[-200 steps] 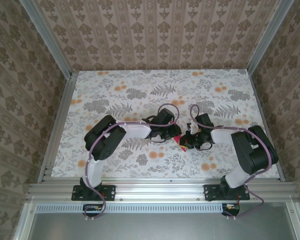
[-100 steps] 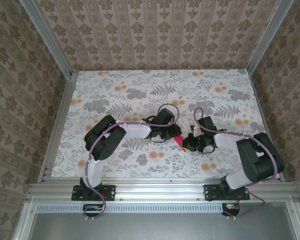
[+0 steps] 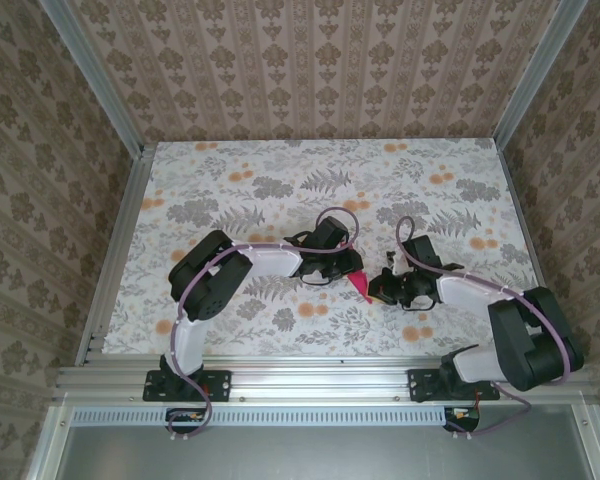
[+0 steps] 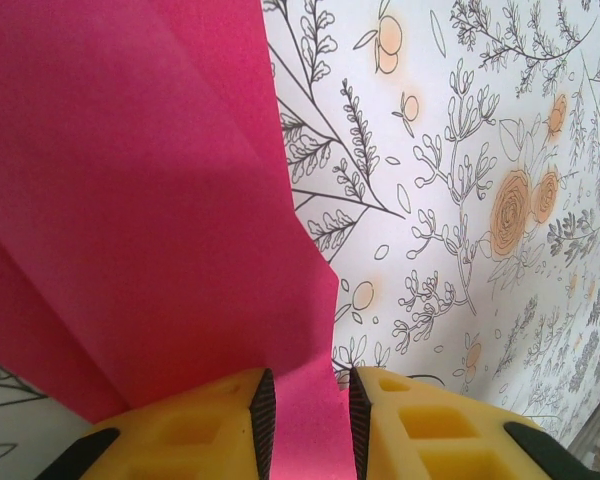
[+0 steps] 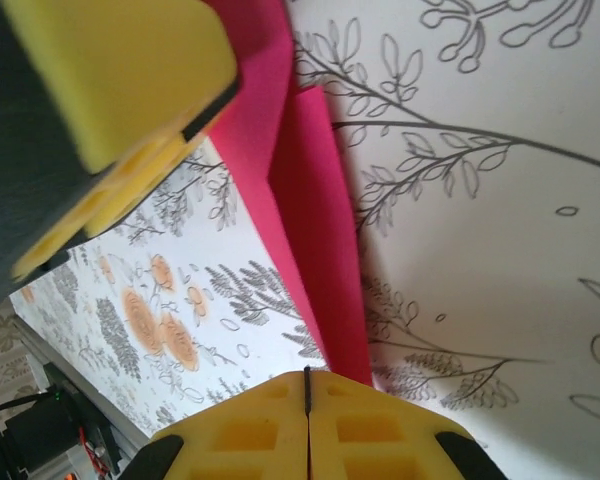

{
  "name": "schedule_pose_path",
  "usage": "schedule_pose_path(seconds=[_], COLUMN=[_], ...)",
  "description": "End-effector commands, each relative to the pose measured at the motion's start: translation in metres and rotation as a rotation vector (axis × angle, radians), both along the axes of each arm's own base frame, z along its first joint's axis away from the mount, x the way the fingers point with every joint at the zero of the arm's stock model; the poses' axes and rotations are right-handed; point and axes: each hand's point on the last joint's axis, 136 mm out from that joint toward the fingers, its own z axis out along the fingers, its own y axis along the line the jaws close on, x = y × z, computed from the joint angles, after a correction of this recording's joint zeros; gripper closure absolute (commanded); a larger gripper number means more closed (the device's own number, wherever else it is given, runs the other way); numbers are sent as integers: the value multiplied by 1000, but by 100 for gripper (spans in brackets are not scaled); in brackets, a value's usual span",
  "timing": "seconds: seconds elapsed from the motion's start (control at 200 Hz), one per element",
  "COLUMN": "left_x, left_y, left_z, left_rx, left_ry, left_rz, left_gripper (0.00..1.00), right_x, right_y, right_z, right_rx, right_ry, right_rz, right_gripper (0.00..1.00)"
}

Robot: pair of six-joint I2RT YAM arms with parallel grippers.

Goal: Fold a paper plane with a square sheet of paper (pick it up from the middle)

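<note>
Magenta-pink folded paper sheet (image 4: 130,200) straddled by left pincer (image 4: 307,400), slightly apart; right pincer (image 5: 307,385) pressed together beside its edge.

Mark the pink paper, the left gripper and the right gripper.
pink paper (image 4: 130,200), left wrist view, on its broad folded face.
left gripper (image 4: 310,425), left wrist view, midway between its fingertips.
right gripper (image 5: 307,395), right wrist view, seam between its shut fingertips.

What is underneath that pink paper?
The flower-printed table surface shows past the edges of the pink paper. Whatever lies directly under the sheet is covered.
</note>
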Motion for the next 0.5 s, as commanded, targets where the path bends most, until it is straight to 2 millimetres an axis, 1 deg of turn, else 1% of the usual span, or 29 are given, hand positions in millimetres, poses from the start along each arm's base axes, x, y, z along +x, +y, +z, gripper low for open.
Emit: schedule_pose_path(seconds=[0.0,0.03,0.105,0.18,0.24,0.33,0.355,0.495], left_x=[-5,-5,-5,-7,-7,-7,-7,-8], left_y=[18,18,17,18,19,18,19,18], left_z=[-32,-32,-31,-31,-31,-29,-29,-27], left_rx=[102,101,101,101,101,99,100,98], left_ry=[45,45,45,47,46,44,43,41], left_rz=[-3,-5,-6,-8,-7,-8,-10,-13], left_gripper=[71,70,70,71,70,71,71,71], right_x=[-24,-27,-31,-33,-35,-31,-25,-2], right_y=[0,-1,-8,-15,-20,-19,-16,1], right_z=[-17,-25,-36,-43,-44,-33,-21,19], right_rx=[9,1,-43,-93,-123,-111,-92,17], right_ry=[99,129,162,176,181,148,105,-20], right_rz=[24,24,10,-6,-6,-12,-15,-6], right_gripper=[93,93,93,94,94,94,94,94])
